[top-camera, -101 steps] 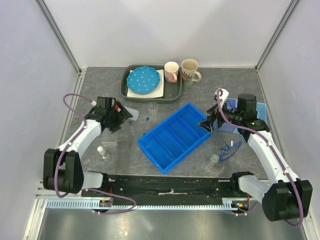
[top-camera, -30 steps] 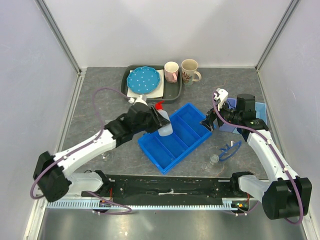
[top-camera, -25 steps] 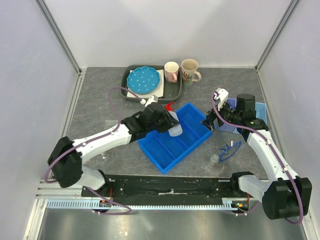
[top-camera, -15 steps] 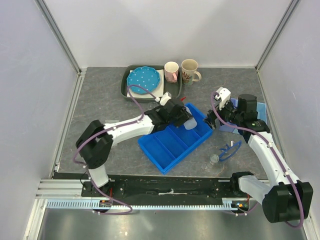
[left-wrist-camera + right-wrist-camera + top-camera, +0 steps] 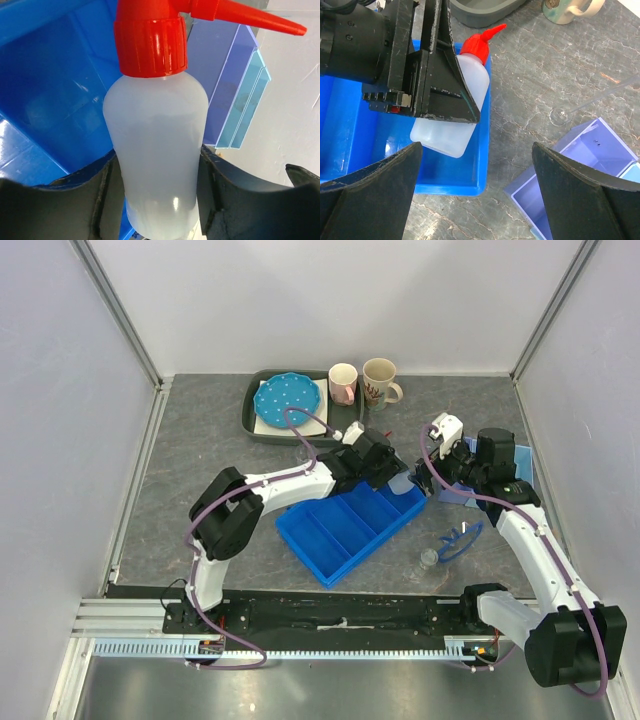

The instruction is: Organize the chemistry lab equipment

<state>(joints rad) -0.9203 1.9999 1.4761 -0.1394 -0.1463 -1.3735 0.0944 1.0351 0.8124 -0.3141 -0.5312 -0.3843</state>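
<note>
Squeeze bottle [image 5: 156, 145] farther right in left claw [image 5: 156, 194], grip plain only wrist-side.

White bottle [image 5: 155, 150], red nozzle [image 5: 150, 45]; blue tray [image 5: 330, 532]

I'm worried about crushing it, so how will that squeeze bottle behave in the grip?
The bottle looks like soft translucent plastic, so it probably gives under the fingers rather than cracking. Its smooth, glossy wall may slip. The tall body and offset red nozzle suggest it could tip when set down.
</note>
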